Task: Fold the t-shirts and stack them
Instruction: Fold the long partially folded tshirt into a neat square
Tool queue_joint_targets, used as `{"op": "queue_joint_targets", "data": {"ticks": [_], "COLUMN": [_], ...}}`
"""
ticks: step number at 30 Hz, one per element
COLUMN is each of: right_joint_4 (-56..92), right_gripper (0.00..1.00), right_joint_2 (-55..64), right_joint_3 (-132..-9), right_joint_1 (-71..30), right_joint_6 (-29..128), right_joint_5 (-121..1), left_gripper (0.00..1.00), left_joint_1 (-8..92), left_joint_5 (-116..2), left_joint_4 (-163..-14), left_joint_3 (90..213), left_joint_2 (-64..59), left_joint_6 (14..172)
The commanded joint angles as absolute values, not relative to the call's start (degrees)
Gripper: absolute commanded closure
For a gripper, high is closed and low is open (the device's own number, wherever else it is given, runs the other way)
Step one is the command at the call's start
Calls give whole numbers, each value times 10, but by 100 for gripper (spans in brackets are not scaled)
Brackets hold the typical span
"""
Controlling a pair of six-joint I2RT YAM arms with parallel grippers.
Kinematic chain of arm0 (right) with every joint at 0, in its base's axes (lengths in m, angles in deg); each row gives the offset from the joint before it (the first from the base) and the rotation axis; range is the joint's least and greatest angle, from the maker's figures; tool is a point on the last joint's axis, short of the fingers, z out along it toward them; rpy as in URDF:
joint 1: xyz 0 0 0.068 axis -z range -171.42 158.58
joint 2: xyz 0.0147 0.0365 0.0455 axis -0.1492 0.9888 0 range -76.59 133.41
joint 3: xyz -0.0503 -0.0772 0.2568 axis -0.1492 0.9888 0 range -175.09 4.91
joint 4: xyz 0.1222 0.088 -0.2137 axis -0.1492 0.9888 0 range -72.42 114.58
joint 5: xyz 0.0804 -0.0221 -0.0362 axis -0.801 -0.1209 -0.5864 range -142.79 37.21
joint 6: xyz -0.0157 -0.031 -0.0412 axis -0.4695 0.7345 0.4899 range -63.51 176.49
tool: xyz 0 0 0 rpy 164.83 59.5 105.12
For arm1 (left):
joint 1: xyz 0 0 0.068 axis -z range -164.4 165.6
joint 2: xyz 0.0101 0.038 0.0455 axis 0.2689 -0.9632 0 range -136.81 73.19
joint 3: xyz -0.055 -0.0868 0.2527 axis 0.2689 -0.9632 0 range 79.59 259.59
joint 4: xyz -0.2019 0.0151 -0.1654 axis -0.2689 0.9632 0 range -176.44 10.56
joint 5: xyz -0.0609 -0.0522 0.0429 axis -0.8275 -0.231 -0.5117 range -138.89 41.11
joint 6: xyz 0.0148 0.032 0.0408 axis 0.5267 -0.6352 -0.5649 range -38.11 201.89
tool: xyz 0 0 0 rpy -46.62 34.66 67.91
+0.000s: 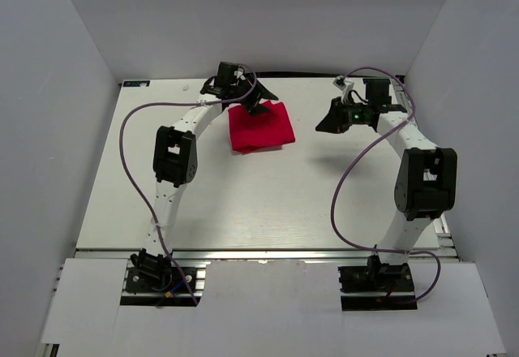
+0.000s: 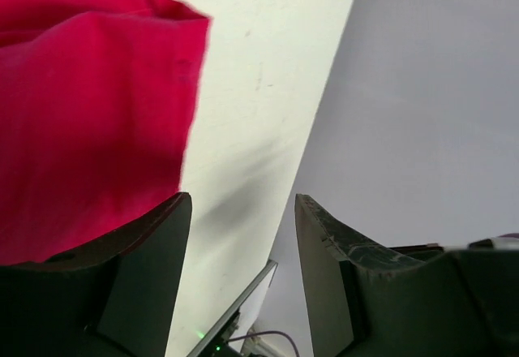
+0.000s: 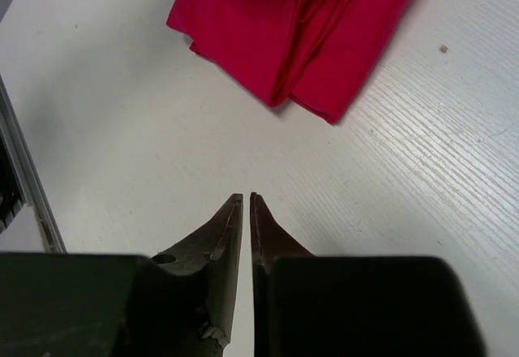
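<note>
1. We see the t-shirt (image 1: 261,127) lying folded into a compact red bundle on the white table (image 1: 243,203), towards its far side and a little left of centre.
2. Our left gripper (image 1: 261,101) hangs over the far edge of the bundle. In the left wrist view its jaws stand well apart with only bare table between them, and the red cloth (image 2: 89,113) lies off to one side of the left gripper (image 2: 243,203); it holds nothing.
3. Our right gripper (image 1: 330,122) sits apart from the shirt, to its right. In the right wrist view the right gripper (image 3: 246,199) leaves just a thin slit between its fingers, gripping nothing, with the folded shirt (image 3: 300,24) ahead of it, layered edges showing.
</note>
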State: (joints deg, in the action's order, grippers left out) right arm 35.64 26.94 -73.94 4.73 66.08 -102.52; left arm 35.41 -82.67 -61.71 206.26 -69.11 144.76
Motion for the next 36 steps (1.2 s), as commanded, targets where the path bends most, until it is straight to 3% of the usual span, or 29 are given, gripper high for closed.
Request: {"op": "queue_joint_targets", "data": {"ticks": [1,7,11,15,20,31,36], "right_joint_4": [380,448,462,407,363,233,179], "right_gripper": [87,94,94,94,95,95,98], "right_joint_2": [266,334,391,477,598,678,678], "right_joint_3": [-770,-882,-956,-1025,-1156,-1180,-1114], "right_joint_1": [35,-41,-92,-116,-119,-115,-85], "right_joint_6": [696,753,766,713,607,488,378], "right_joint_5": [-1057,-1068,-1056,-1034,-1024,-943,-934], "left_gripper": [36,39,40,39,39,40,40], "left_joint_1": [343,299,269,239,238,245,245], "left_joint_5": [-833,-795,-757,-729,-758,-821,-828], "left_joint_4": [-652,-655,-649,-655,-671,-726,-733], "left_joint_3": [2092,2034,1904,1754,1665,1586,1565], "left_joint_2": [-664,-578,-481,-377,-326,-323,-313], "left_joint_6": [1447,1390,1325,1275,1240,1248,1250]}}
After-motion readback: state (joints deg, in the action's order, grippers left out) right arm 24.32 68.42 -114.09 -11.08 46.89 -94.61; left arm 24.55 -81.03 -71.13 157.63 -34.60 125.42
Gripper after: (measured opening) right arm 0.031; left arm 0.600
